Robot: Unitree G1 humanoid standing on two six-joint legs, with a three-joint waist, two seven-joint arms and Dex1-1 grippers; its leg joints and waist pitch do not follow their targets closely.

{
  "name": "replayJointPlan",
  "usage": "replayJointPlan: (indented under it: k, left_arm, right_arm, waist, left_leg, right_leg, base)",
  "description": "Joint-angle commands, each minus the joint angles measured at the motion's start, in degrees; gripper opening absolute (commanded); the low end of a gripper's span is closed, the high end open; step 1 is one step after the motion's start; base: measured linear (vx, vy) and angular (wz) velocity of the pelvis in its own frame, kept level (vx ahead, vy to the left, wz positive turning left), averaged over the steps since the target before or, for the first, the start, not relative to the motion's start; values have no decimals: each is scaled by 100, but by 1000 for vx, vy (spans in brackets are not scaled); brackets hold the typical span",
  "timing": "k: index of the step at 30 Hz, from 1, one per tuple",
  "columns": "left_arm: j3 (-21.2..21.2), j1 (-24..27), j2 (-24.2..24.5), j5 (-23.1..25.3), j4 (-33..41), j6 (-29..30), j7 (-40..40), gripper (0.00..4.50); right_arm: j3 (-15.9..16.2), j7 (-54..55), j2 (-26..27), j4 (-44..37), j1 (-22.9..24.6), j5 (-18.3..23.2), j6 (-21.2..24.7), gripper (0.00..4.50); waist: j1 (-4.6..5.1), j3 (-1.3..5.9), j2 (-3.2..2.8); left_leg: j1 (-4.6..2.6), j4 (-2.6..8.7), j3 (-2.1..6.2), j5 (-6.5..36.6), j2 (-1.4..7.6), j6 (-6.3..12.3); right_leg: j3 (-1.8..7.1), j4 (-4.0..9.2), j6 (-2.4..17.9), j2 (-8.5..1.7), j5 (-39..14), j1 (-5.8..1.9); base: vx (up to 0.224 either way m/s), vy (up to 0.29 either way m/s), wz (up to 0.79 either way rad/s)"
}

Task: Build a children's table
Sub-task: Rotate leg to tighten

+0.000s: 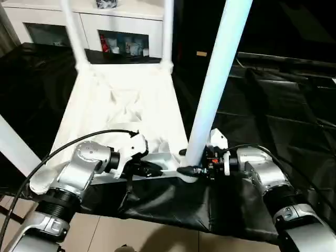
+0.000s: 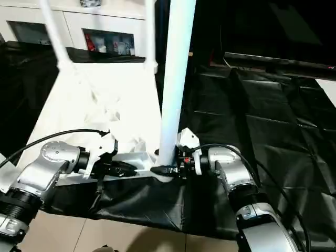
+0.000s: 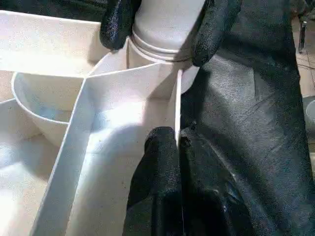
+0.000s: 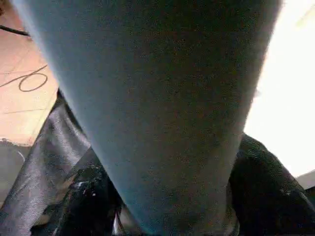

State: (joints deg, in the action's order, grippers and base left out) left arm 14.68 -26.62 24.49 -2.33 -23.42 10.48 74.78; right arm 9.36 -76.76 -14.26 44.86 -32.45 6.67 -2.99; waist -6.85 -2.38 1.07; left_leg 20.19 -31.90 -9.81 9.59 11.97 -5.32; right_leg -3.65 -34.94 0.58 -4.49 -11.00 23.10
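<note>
Here the right gripper clasps the upright leg.

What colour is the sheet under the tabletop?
Black; the sheet shows best in the left eye view.

Both silver forearms reach in from the near edge and bend toward each other. The left gripper points right, its black fingers pressed together (a thin white rib is pinched between them). The right gripper points left, its fingers set on either side of a white tube's base
</note>
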Motion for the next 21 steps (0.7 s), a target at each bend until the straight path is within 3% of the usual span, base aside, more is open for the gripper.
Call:
replayJointPlan:
  k: [1,4,7,10,11,15,16,21]
  left_arm:
    - [71,-142,-139,23,-24,-43,-241,0]
    - [56,-146,-177,43,-31,-58,-313,0]
    - [-119,-241,-432,120,-169,-72,-938,0]
    - [-163,-272,-576,170,-212,-61,-1306,0]
    - [-177,-284,-662,225,-230,-58,-1531,0]
    - [-155,-271,-1005,401,-177,105,-2175,0]
    - [-149,-264,-1174,494,-144,179,-2464,0]
    - [-77,-228,-1422,706,-77,204,-2975,0]
  right_arm:
    - [312,-432,160,-231,135,19,95,262]
    - [316,-423,168,-272,168,34,126,259]
    - [92,246,393,-268,285,117,114,258]
    - [-111,1014,636,-157,314,73,-14,257]
    - [-182,1439,751,-84,324,3,-71,257]
    - [-264,2790,1138,229,331,-317,-186,256]
    - [-353,3468,1348,349,282,-421,-152,256]
    - [-314,4596,1590,481,203,-831,-265,256]
  waist:
    - [5,307,-5]
    - [-12,315,-4]
    - [-37,303,0]
    - [-38,270,-6]
    - [-5,273,6]
    - [102,247,5]
    - [132,247,-18]
    - [204,261,-11]
  left_leg:
    - [-9,326,-28,1302,134,273]
    - [-15,318,-31,1249,134,278]
    - [-23,326,-33,1313,139,255]
    - [-32,366,-6,1625,130,116]
    - [-43,383,20,1742,127,31]
    - [-14,407,47,1901,99,-73]
    - [-41,405,47,1963,103,-70]
    - [-24,396,49,1966,89,-51]
  right_leg:
    - [237,398,1290,-318,-1029,-286]
    - [237,389,1299,-318,-935,-289]
    - [239,409,1278,-325,-1052,-281]
    - [244,471,1081,-351,-1718,-265]
    - [245,503,939,-366,-2042,-257]
    - [223,543,779,-357,-2442,-254]
    - [239,578,711,-362,-2596,-214]
    - [239,584,670,-343,-2492,-206]
  base:
    - [0,0,0]
    - [0,0,0]
    - [0,0,0]
    - [0,0,0]
    - [0,0,0]
    - [0,0,0]
    - [0,0,0]
    - [0,0,0]
